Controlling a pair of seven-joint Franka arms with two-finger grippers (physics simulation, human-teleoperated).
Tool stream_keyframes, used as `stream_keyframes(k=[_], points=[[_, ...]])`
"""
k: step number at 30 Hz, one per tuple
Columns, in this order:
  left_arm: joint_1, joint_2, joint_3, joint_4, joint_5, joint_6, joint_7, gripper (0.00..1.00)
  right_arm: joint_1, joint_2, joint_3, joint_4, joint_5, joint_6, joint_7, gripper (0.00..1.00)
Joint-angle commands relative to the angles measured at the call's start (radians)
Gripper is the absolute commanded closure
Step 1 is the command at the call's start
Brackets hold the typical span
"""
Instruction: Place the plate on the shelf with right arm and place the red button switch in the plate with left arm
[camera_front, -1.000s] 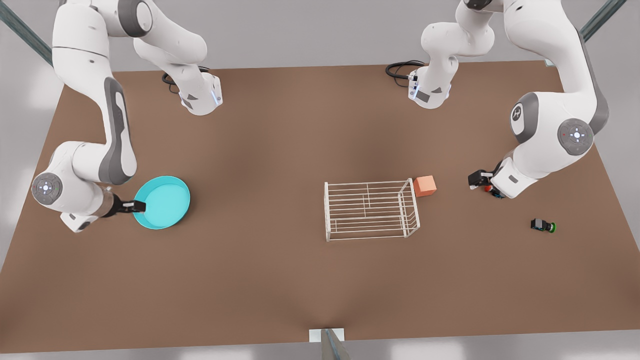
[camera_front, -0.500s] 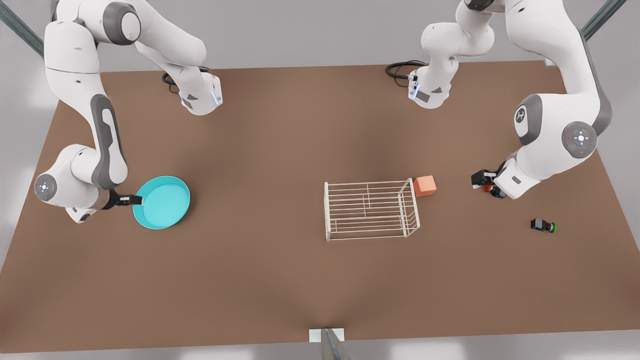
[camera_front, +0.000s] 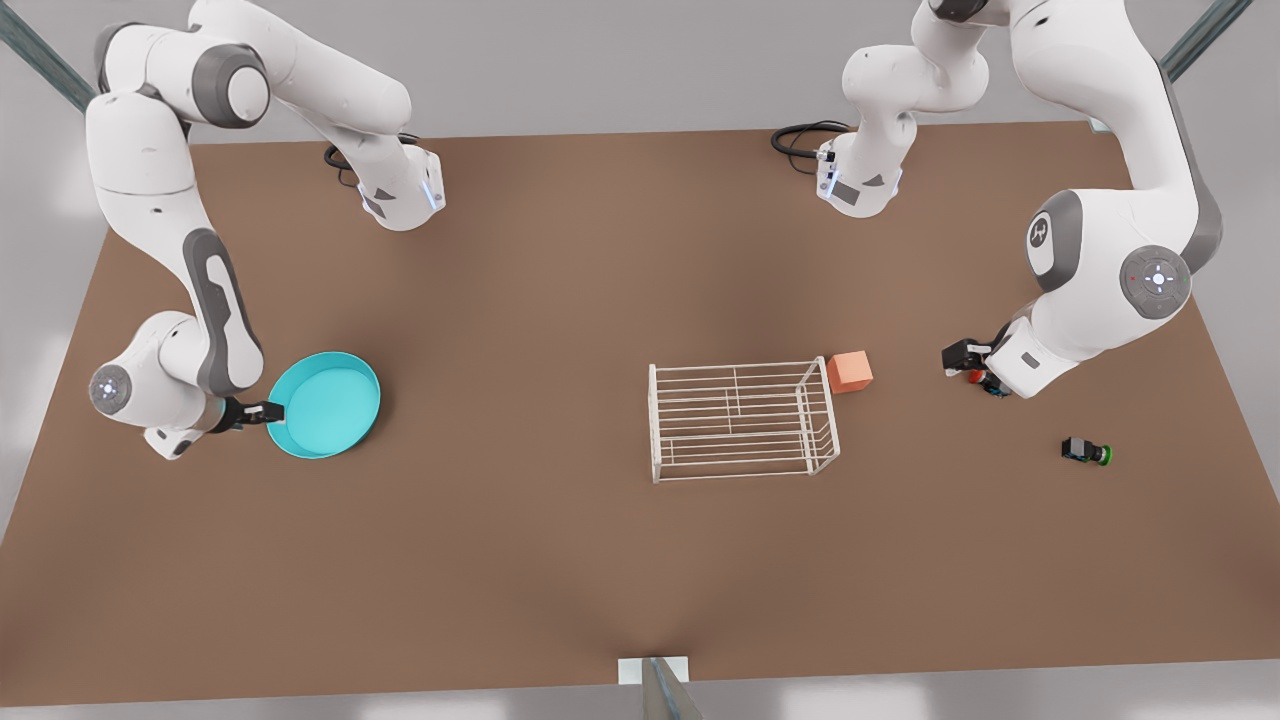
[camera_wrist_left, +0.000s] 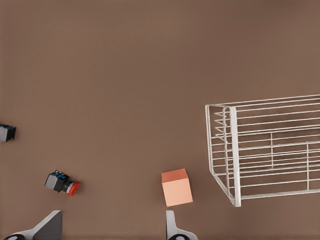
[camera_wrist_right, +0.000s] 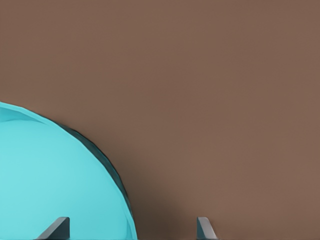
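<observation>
The turquoise plate (camera_front: 325, 405) lies flat on the table at the front view's left. My right gripper (camera_front: 272, 410) is at its outer rim, low and level. In the right wrist view the plate (camera_wrist_right: 50, 180) has its rim between the two spread fingertips, so the right gripper (camera_wrist_right: 130, 229) is open. The white wire shelf (camera_front: 655, 425) stands mid-table with nothing on it. The red button switch (camera_front: 976, 377) lies on the table at the front view's right, just under my left gripper (camera_front: 968, 362). In the left wrist view the red button switch (camera_wrist_left: 62, 182) lies on its side just beyond the open left gripper (camera_wrist_left: 110, 227).
An orange cube (camera_front: 849, 371) sits against the shelf's far right corner, between shelf (camera_wrist_left: 233, 155) and switch; the cube (camera_wrist_left: 176, 187) is close to one finger. A green-capped switch (camera_front: 1086, 451) lies nearer the front right. Both arm bases stand at the table's far edge.
The right arm's elbow has swung outward and its fingers have drawn back slightly to the plate's rim. The left gripper has barely shifted above the red button switch.
</observation>
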Motion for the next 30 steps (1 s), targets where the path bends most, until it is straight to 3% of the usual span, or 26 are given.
stream_keyframes(k=[1,7,11,18,28,30], points=[[0.0,-0.001,0.0,0.0,0.001,0.0,0.005,0.0,-0.008,0.006,0.01,0.002,0.022,0.015,-0.125,0.06],[0.008,0.002,0.002,-0.006,0.021,0.0,-0.001,0.0,-0.01,0.021,0.02,0.002,0.025,0.016,-0.124,0.24],[0.009,-0.013,0.002,0.0,0.021,-0.119,-0.001,0.0,-0.01,0.023,0.021,0.002,0.025,0.013,-0.124,0.45],[0.008,-0.068,-0.008,0.095,-0.037,-0.24,0.035,0.0,-0.123,0.036,0.119,0.002,0.025,0.001,-0.125,0.45],[0.038,-0.055,0.0,0.126,-0.106,-0.2,0.154,0.0,-0.295,0.053,0.25,0.002,0.025,-0.033,-0.145,0.46],[0.038,-0.064,0.0,0.126,-0.103,-0.195,0.155,0.0,-0.295,0.058,0.25,0.002,0.025,-0.039,-0.153,0.51]])
